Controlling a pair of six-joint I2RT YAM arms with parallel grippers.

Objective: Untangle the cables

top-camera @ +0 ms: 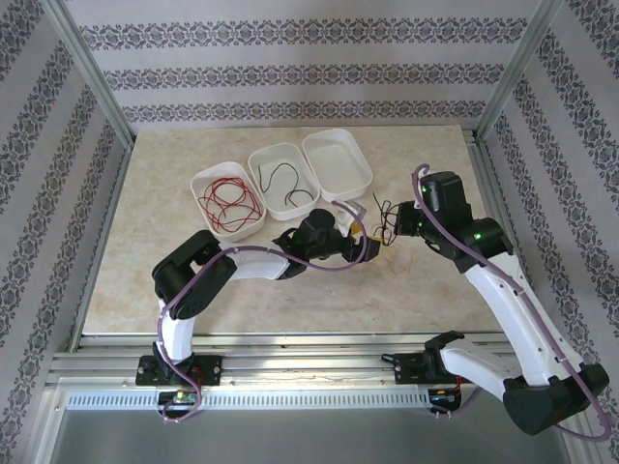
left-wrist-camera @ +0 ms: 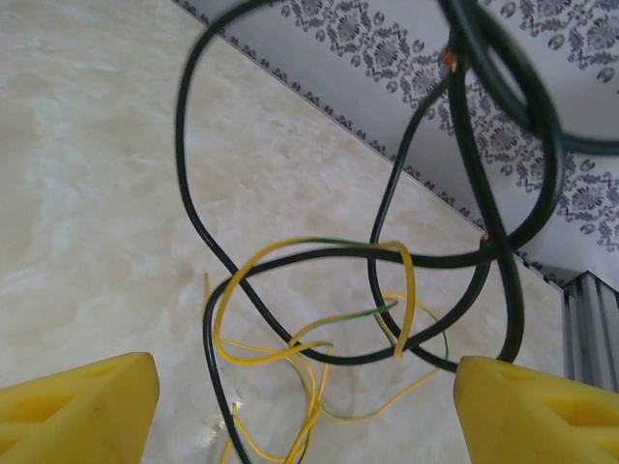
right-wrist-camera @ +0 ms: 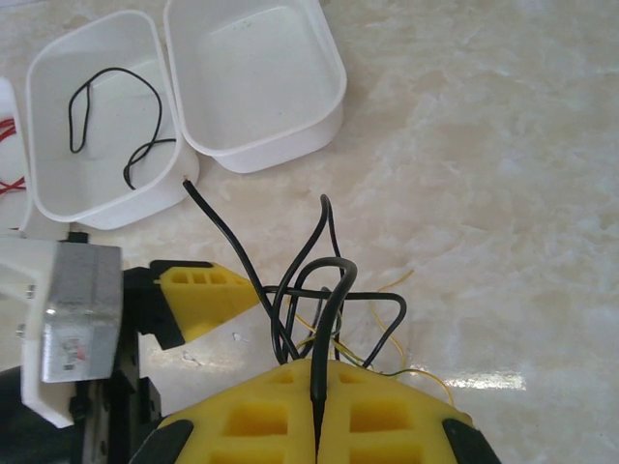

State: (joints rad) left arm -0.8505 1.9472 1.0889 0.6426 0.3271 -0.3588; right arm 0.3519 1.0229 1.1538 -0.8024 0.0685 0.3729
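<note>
A tangle of black and yellow cables (top-camera: 387, 226) hangs between my two grippers, right of the table's middle. My right gripper (top-camera: 399, 223) (right-wrist-camera: 317, 372) is shut on a thick black cable (right-wrist-camera: 328, 327) that rises out of its yellow pads and loops over. Thin yellow cable (right-wrist-camera: 427, 375) trails under the loops onto the table. My left gripper (top-camera: 362, 241) (left-wrist-camera: 308, 416) is open, its yellow fingertips (left-wrist-camera: 77, 411) wide apart, with nothing between them. Beyond them, black cable (left-wrist-camera: 205, 329) crosses yellow cable (left-wrist-camera: 410, 294). One left finger (right-wrist-camera: 203, 295) reaches in beside the black loops.
Three white tubs stand in a row at the back. The left tub (top-camera: 205, 181) holds a red cable (top-camera: 228, 203). The middle tub (top-camera: 259, 159) (right-wrist-camera: 44, 72) holds a black cable (top-camera: 282, 182) (right-wrist-camera: 145, 150). The right tub (top-camera: 338, 162) (right-wrist-camera: 253, 77) has nothing in it. Metal rails run along the near edge.
</note>
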